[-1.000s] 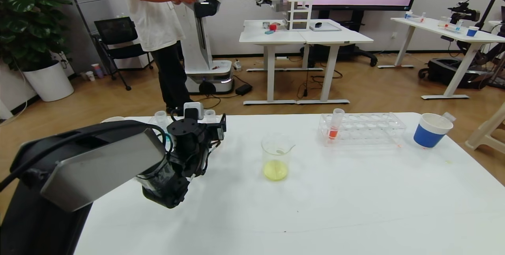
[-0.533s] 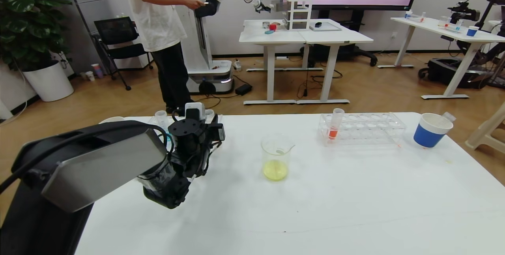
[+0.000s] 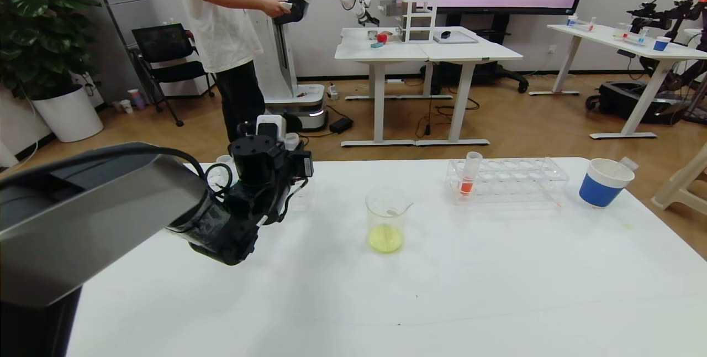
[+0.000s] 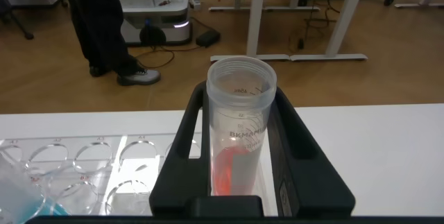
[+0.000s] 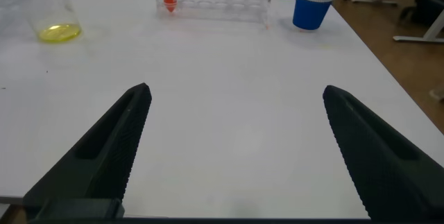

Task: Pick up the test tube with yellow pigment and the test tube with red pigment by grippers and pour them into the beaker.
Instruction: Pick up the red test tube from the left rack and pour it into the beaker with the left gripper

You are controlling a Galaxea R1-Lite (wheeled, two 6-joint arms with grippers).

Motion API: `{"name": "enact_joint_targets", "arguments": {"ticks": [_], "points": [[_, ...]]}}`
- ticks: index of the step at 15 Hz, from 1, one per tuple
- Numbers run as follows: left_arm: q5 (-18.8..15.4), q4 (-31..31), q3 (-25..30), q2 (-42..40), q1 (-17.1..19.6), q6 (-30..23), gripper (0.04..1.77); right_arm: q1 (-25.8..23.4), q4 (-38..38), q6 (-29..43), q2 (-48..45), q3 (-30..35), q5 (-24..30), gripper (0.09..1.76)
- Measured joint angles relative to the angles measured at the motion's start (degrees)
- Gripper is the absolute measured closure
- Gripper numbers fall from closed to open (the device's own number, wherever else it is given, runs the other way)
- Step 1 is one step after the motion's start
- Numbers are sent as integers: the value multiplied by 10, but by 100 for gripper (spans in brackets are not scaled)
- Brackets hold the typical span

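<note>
White table (image 3: 497, 290), beaker (image 3: 388, 221) holding yellow liquid mid-table. Left gripper (image 4: 239, 130) is clamped on the test tube with red pigment (image 4: 239, 134); right gripper (image 5: 236, 148) gapes wide, holding nothing.

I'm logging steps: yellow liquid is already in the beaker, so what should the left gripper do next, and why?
Probably carry its tube across to the beaker. The left gripper is shut on the red tube, lifted beside the left rack, not yet over the beaker.
</note>
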Motion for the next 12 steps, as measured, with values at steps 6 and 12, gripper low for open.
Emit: {"name": "enact_joint_targets", "arguments": {"ticks": [6, 12], "points": [[-47, 64, -36, -65, -2, 7, 131, 0, 0, 0, 0, 0, 0, 12], [-279, 59, -53, -65, 2, 80, 131, 0, 0, 0, 0, 0, 0, 12]]}}
